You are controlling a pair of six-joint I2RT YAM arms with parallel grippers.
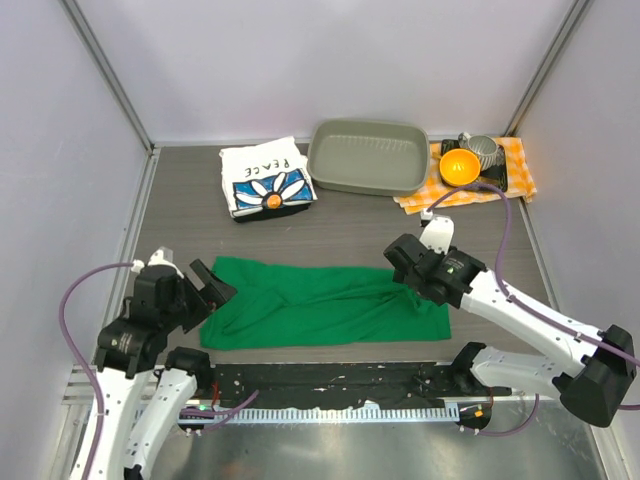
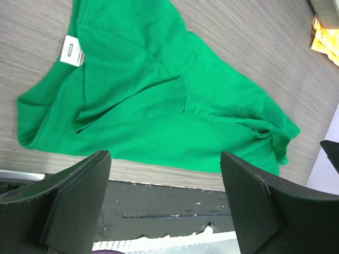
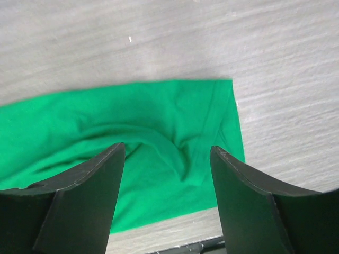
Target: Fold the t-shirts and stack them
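While the green shirt (image 1: pixel 320 305) lies as a long, rumpled band across the near table (image 1: pixel 330 225), the entry reads so. Item one — white shirt (image 1: pixel 265 180), folded to a small square at the far left beside the tray (image 1: pixel 365 157); I judge it done and the base of the stack. Item two — green shirt, by my reckoning folded lengthwise only, creased, neck label (image 2: pixel 72 50) showing toward my left end. Left claw (image 1: pixel 210 287): wide, empty, hanging above the shirt's left end, touching nothing. Right claw (image 1: pixel 402 270): wide, empty, poised over the right end, rumpled cloth framed between its fingers in the wrist view; whether the tips brush cloth I cannot tell. Step in hand, as I judge: the crosswise fold of the green shirt. The next move calls for each claw to drop onto its end, pinch all layers near the edge, and carry one end over the other without dragging the lower half; then the lift onto the white shirt.
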